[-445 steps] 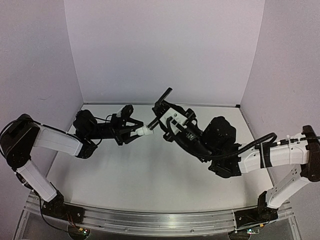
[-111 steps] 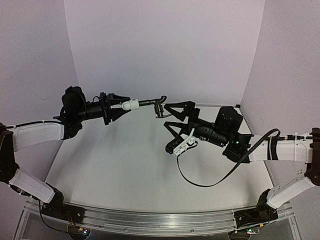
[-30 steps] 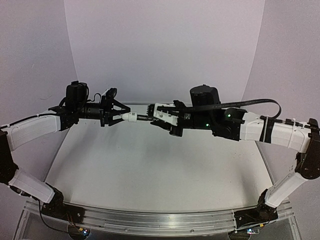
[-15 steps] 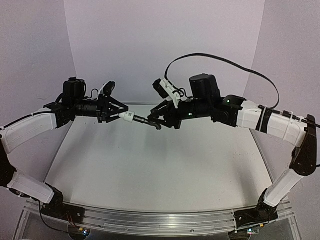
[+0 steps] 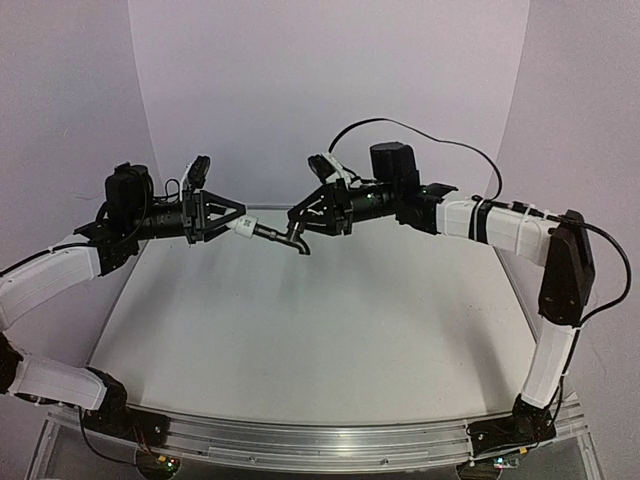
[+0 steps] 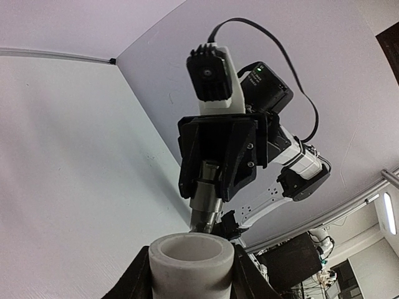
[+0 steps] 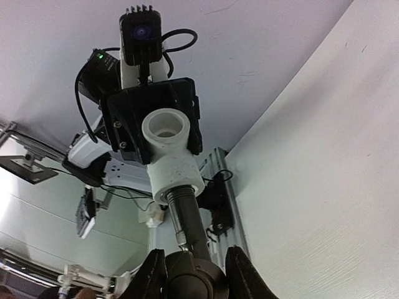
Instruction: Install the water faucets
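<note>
The black tap is joined end to end with the white fitting, and both are held in the air above the table's far side. My left gripper is shut on the white fitting, which fills the bottom of the left wrist view between the fingers. My right gripper is shut on the tap's head. In the right wrist view the tap's shaft runs up into the fitting. The two grippers face each other along the tap's line.
The white table lies below, with pale walls on three sides. The right arm's black cable arcs above its wrist. The aluminium base rail runs along the near edge.
Both grippers and the joined tap have shifted a little left. The right wrist has turned about the tap's line and its arm has stretched out further.
</note>
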